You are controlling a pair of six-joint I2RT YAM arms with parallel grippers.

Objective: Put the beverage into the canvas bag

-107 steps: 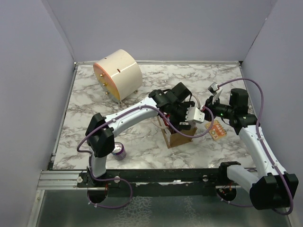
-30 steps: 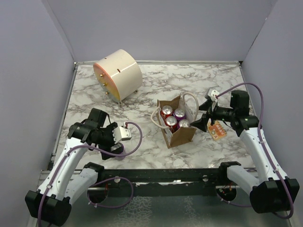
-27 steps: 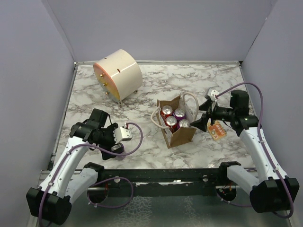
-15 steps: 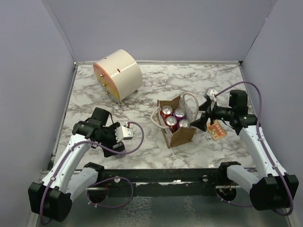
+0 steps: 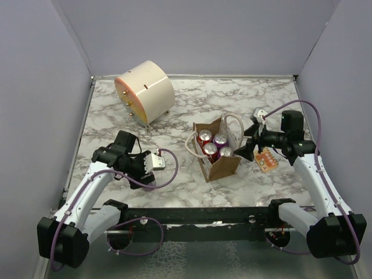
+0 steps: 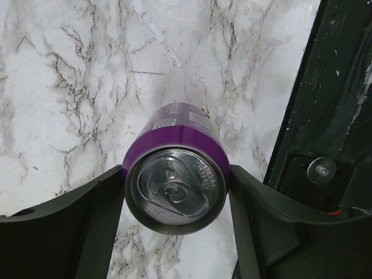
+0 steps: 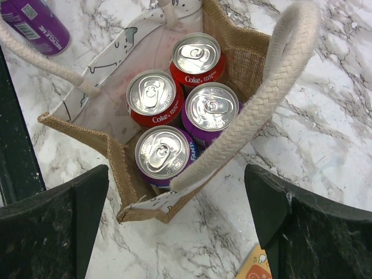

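The beverage, a purple can (image 6: pixel 174 195), stands upright on the marble near the table's front edge. My left gripper (image 6: pixel 176 171) is over it from above, and both fingers press against its sides. In the top view the left gripper (image 5: pixel 143 172) hides the can. The canvas bag (image 5: pixel 224 167) stands open mid-table with several red and purple cans inside. One rope handle (image 7: pixel 261 99) arches over the cans. My right gripper (image 7: pixel 180 226) hovers open over the bag's (image 7: pixel 119 154) near corner and holds nothing. The purple can (image 7: pixel 35 26) also shows beyond the bag.
A large cream cylinder (image 5: pixel 144 91) lies at the back left. An orange packet (image 5: pixel 266 159) lies right of the bag, under my right arm. The black base rail (image 6: pixel 325 116) runs close beside the purple can. Grey walls enclose the table.
My left arm has left the bag and come down over the purple can, and its jaws have narrowed onto the can's sides. The right arm has barely moved.
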